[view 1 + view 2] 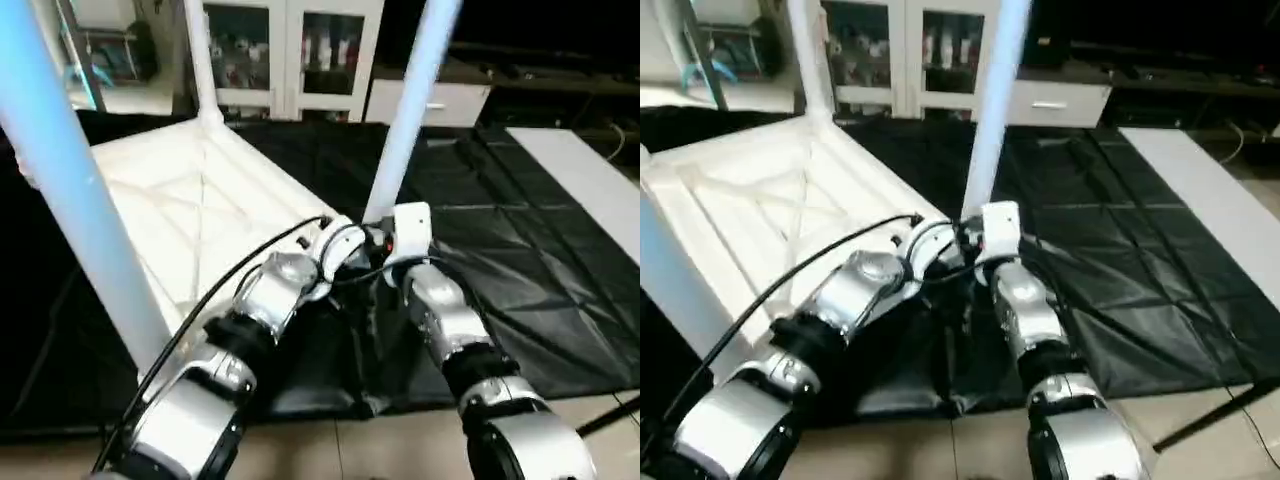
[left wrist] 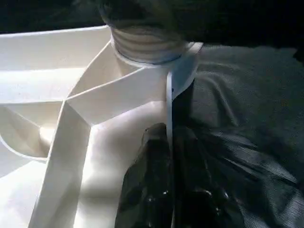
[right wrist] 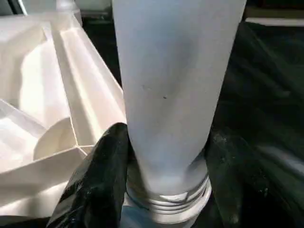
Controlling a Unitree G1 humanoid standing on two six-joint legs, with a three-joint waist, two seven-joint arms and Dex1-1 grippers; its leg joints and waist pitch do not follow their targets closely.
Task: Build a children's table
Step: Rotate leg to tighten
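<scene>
The white tabletop (image 1: 200, 200) lies upside down on a black mat, its X-ribs facing up. Three white legs stand upright from its corners: a near left one (image 1: 60, 180), a far one (image 1: 200, 60) and a near right one (image 1: 410, 100). My right gripper (image 3: 166, 156) is shut on the near right leg (image 3: 175, 85) just above its threaded end (image 3: 166, 197), which sits at the corner socket. Right beside that socket, my left gripper (image 2: 168, 128) is shut on the tabletop's thin rim (image 2: 168, 90), one finger on each side.
The black mat (image 1: 500, 260) spreads to the right of the tabletop and ends at a tiled floor (image 1: 380, 440) near me. A white board (image 1: 590, 170) lies at the far right. Glass-door cabinets (image 1: 290, 50) stand behind. A black cable (image 1: 230, 270) runs along my left arm.
</scene>
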